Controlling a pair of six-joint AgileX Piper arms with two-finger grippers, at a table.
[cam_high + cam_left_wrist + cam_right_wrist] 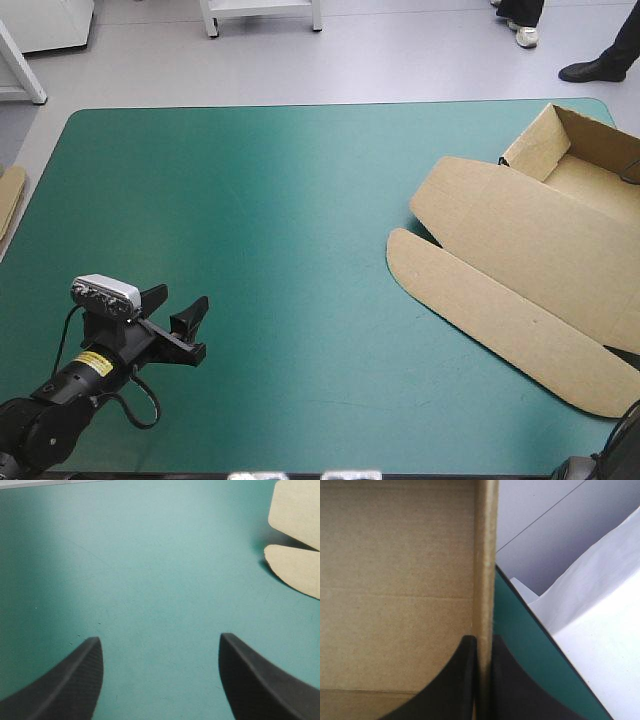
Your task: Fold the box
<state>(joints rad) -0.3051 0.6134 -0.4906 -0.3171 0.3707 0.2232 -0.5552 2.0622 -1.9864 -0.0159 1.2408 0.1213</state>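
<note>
The brown box (520, 250) lies at the 3 o'clock side of the teal-green table (250, 200), tray open, lid flat. The right gripper (483, 639) pinches a raised tray wall (486, 555). The left gripper (181, 299), at 8 o'clock, holds its fingers spread.

text: none legible | yellow label (93, 362) on left arm (55, 405) — print too small

The box (530, 270) is matt, fibrous brown board; the teal-green cover (260, 200) is smooth and matt.
</note>
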